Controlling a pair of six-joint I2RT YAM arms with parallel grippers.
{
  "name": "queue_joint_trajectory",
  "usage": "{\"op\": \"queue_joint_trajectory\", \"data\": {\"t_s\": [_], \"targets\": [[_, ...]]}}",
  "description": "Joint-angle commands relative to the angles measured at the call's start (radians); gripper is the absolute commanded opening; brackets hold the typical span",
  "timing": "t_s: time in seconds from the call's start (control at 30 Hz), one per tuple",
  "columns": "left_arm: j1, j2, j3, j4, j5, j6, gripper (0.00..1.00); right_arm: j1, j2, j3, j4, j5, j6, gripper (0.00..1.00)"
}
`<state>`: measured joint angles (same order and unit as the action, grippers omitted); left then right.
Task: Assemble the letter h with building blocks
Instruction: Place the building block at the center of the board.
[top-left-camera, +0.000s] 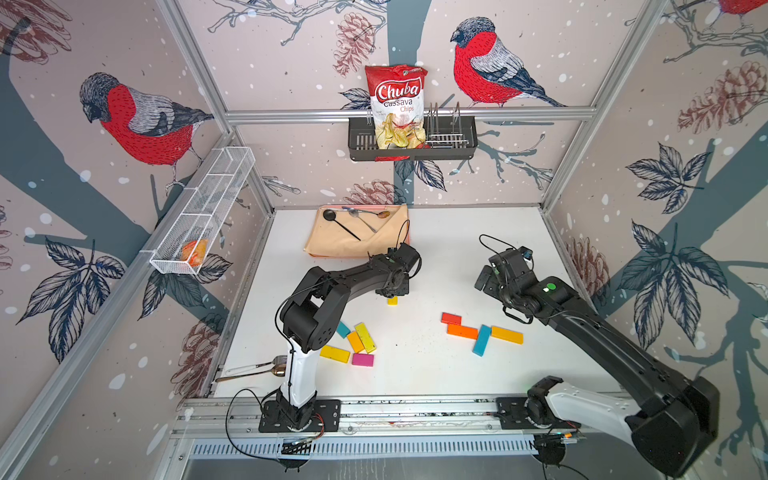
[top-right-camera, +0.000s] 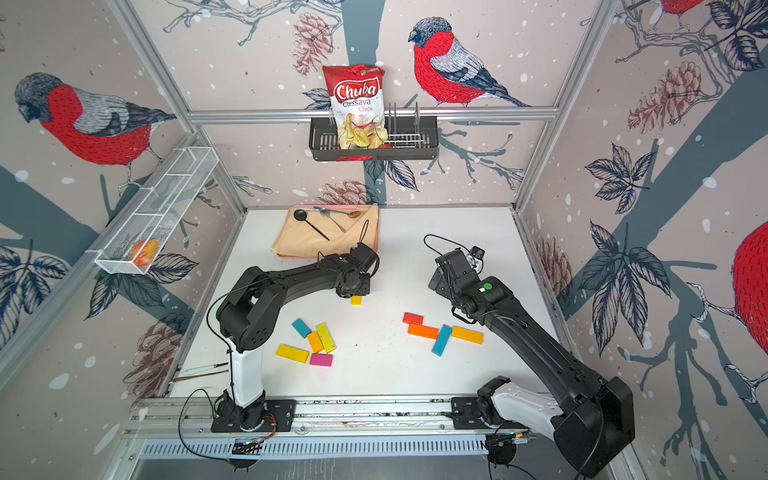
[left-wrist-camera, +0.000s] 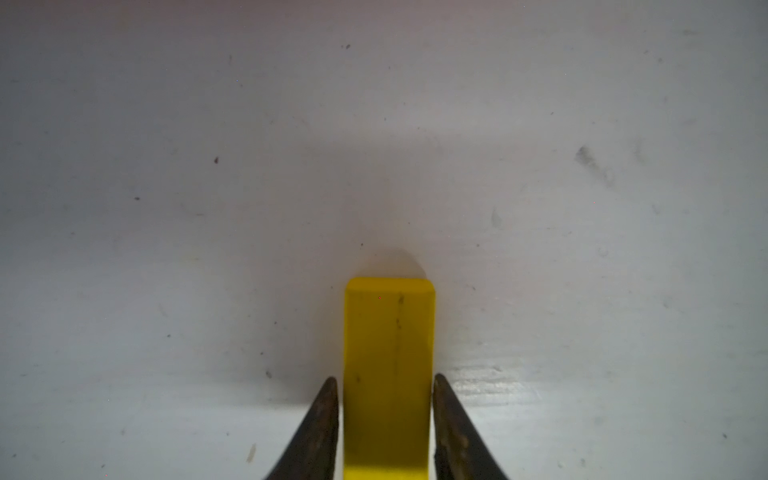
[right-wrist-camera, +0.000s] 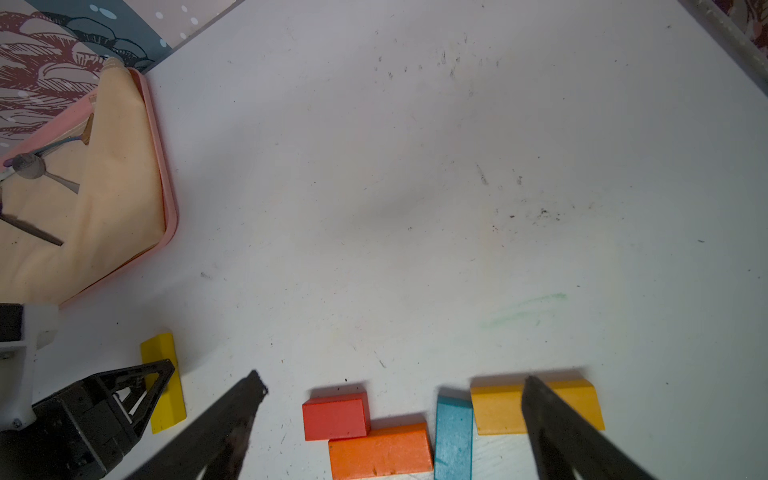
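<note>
A long yellow block (left-wrist-camera: 388, 365) lies flat on the white table near its middle, seen in both top views (top-left-camera: 392, 300) (top-right-camera: 356, 299). My left gripper (left-wrist-camera: 385, 377) stands tilted over it, fingers on either side with a thin gap at each, so it is open. Red (top-left-camera: 451, 318), orange (top-left-camera: 462, 331), teal (top-left-camera: 481, 340) and amber (top-left-camera: 506, 335) blocks lie together on the right. My right gripper (right-wrist-camera: 392, 376) hangs wide open above them, holding nothing. Left front, a teal (top-left-camera: 343, 329), an amber (top-left-camera: 355, 341), two yellow (top-left-camera: 365, 337) (top-left-camera: 335, 353) and a magenta block (top-left-camera: 363, 359) lie loose.
A pink tray (right-wrist-camera: 160, 166) with a beige cloth and spoons sits at the back of the table. A fork and spoon (top-left-camera: 257, 368) lie at the left edge. A white wire basket (top-left-camera: 203, 212) and a black rack (top-left-camera: 457, 149) with a chips bag hang on the walls.
</note>
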<state>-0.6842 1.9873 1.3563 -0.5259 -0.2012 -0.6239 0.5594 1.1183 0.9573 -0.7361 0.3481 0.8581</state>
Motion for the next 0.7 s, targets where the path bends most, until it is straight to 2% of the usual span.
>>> {"op": "queue_joint_trajectory", "data": {"t_s": [0.0,0.2,0.33,0.5,0.6,0.67], "targets": [[-0.003,-0.014,0.007,-0.006,0.005,-0.009,0.43,0.0,0.004,0.009,-0.015,0.009,-0.014,0.99],[-0.003,-0.039,0.005,-0.018,-0.001,-0.011,0.48,0.0,0.038,0.02,-0.036,0.015,-0.001,1.0],[-0.003,-0.112,0.013,-0.061,-0.055,-0.018,0.5,0.019,0.16,0.103,-0.16,0.105,0.065,1.0],[0.013,-0.325,-0.077,-0.158,-0.207,-0.08,0.58,0.116,0.232,0.196,-0.249,0.267,0.096,1.0],[0.055,-0.475,-0.211,-0.198,-0.245,-0.126,0.58,0.142,0.17,0.164,-0.173,0.262,0.073,1.0],[0.113,-0.569,-0.313,-0.202,-0.221,-0.157,0.57,0.14,0.096,0.1,-0.066,0.183,0.014,1.0]]}}
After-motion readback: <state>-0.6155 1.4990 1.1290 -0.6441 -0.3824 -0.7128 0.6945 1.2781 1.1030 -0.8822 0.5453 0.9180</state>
